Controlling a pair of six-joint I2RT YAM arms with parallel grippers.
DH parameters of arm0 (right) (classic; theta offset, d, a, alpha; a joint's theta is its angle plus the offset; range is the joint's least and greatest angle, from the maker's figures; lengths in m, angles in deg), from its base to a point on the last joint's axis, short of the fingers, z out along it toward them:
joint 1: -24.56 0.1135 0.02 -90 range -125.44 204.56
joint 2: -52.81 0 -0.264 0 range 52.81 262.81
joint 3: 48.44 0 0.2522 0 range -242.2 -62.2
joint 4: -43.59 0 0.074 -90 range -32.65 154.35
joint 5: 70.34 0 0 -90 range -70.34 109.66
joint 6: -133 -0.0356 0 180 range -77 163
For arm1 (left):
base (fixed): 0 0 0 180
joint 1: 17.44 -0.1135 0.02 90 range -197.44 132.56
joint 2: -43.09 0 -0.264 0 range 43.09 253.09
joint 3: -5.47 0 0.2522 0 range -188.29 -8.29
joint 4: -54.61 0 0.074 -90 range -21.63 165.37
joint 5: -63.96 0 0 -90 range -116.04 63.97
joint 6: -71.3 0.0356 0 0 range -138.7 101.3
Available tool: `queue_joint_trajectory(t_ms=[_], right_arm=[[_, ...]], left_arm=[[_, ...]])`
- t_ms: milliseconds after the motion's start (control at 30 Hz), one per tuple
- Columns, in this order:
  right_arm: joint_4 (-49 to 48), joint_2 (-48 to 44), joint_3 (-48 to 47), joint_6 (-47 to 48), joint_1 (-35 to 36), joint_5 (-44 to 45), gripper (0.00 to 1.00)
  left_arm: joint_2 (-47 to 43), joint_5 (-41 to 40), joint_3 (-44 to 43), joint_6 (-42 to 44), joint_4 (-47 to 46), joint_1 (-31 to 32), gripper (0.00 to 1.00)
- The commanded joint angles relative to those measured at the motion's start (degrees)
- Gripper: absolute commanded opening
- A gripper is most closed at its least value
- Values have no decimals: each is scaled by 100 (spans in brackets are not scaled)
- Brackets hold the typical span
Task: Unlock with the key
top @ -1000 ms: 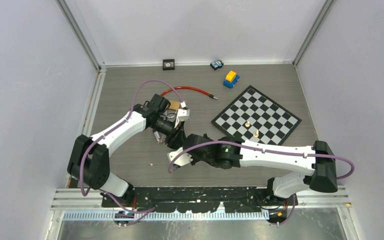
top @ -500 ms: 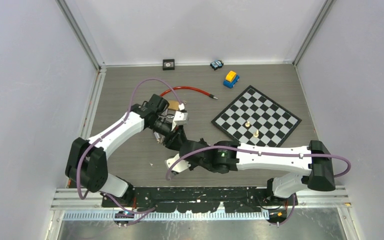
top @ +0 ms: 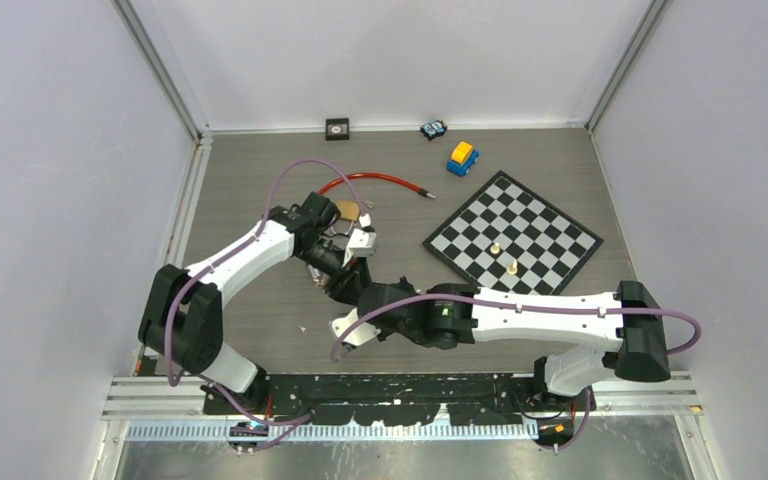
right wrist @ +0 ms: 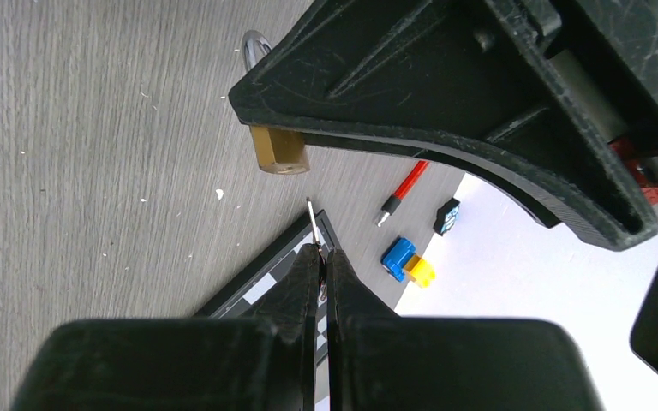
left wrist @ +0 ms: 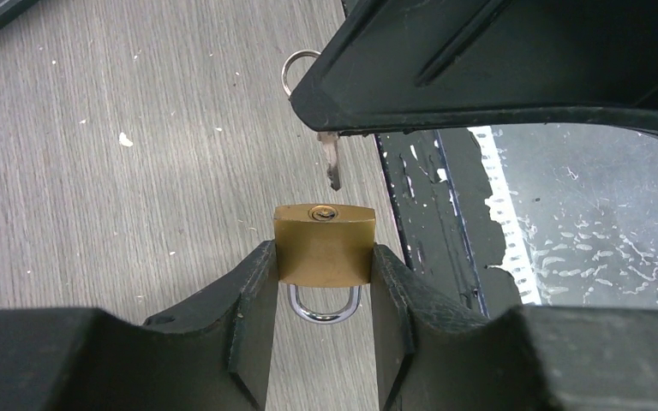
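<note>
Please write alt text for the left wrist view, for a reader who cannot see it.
The left gripper clamps a brass padlock by its sides, keyhole end up. The right gripper holds the key, its tip just short of the keyhole, over a grey wood-grain table.

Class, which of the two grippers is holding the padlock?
The left gripper: its fingers clamp the padlock by its sides. The right gripper pinches the key instead, tip not yet in the keyhole.
</note>
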Motion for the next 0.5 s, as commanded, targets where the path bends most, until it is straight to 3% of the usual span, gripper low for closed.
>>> queue_joint_trajectory(t_ms=[0,467], right_arm=[[-151,-119,-210,123,80,242,1],[-310,122,-112,328,245,639,1]], left_arm=[[122,271,-293,244,245,-17,0],[227,570,-469,228,473,-79,0]])
